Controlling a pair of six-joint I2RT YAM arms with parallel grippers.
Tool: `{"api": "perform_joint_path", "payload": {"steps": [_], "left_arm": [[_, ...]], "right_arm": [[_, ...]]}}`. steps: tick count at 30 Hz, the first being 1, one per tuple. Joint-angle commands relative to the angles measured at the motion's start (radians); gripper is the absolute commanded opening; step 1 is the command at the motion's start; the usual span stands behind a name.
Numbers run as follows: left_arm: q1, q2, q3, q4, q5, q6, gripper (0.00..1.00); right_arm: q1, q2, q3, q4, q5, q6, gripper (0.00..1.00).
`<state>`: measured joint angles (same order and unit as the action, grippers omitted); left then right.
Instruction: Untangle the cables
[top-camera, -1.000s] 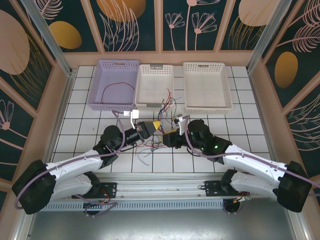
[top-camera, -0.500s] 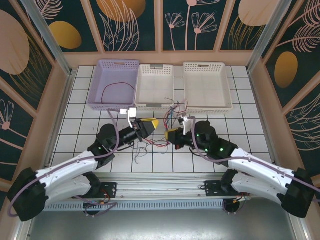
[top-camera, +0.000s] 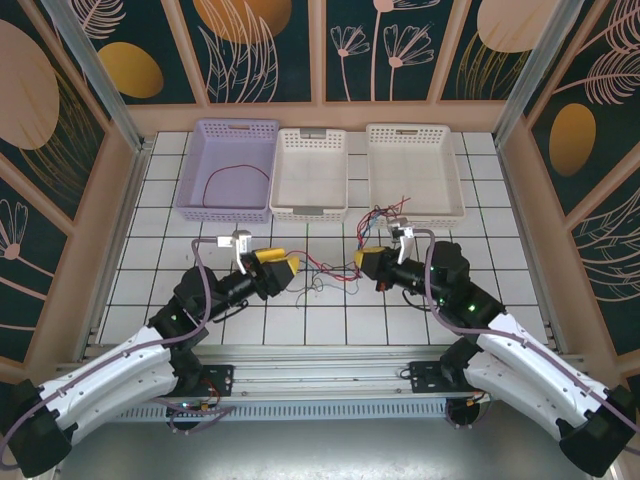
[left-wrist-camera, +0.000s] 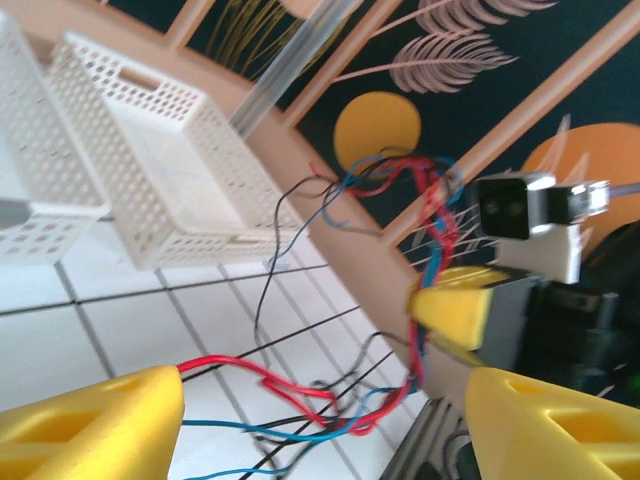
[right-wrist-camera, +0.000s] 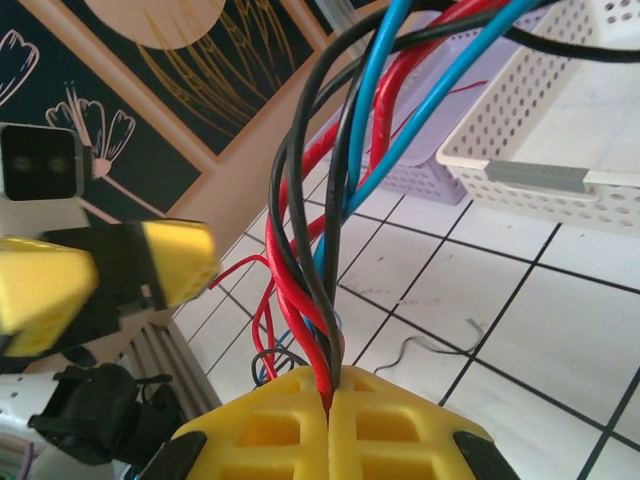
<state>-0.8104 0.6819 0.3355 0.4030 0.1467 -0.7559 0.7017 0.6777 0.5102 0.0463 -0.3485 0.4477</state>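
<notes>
Cables (top-camera: 330, 270): a bunch of thin red, black and blue wires. It stretches from one pincer to the other.
Right pincer (top-camera: 368, 262): its two yellow fingers are pressed tight together, and the wires are pinched between them.
Wires at the right pincer (right-wrist-camera: 310, 260): they rise from the closed fingertips (right-wrist-camera: 330, 395), twisted round each other. More wire ends stick out in a messy tuft on the far side of this pincer.
Left pincer (top-camera: 285, 265): its yellow fingers stand wide apart (left-wrist-camera: 330, 390).
Wires at the left pincer (left-wrist-camera: 300, 385): a red, a blue and a black wire run right up to the tip of one finger. I cannot tell if they hook on it or just touch it. Nothing is squeezed between the two fingers.
Between the pincers: the wires hang in a low curve. A few dark loose ends (top-camera: 318, 287) droop down near the tiles, closer to the left pincer.
Lone red wire (top-camera: 238, 176): it lies curled in the lilac basket (top-camera: 190, 195), well apart from the bunch and beyond the left pincer.
White baskets: one (top-camera: 310, 212) sits beyond the gap between the pincers. The other (top-camera: 415, 215) sits beyond the right pincer, close to the tuft.
Table (top-camera: 160, 270): white tiles with dark lines, under both pincers.
</notes>
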Motion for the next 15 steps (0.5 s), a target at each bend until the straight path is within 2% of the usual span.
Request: {"api": "perform_joint_path", "payload": {"steps": [1, 10, 15], "left_arm": [[-0.004, -0.009, -0.027, 0.023, -0.038, -0.024, 0.74], [-0.004, -0.012, -0.038, 0.023, -0.088, -0.076, 0.79], [-0.004, 0.025, -0.048, 0.066, -0.036, -0.114, 0.77]], "right_arm": [[-0.004, 0.003, -0.001, 0.036, -0.073, 0.006, 0.0], [-0.006, 0.007, 0.021, 0.026, -0.075, 0.014, 0.0], [-0.005, 0.005, 0.022, 0.041, -0.072, 0.029, 0.0]]}}
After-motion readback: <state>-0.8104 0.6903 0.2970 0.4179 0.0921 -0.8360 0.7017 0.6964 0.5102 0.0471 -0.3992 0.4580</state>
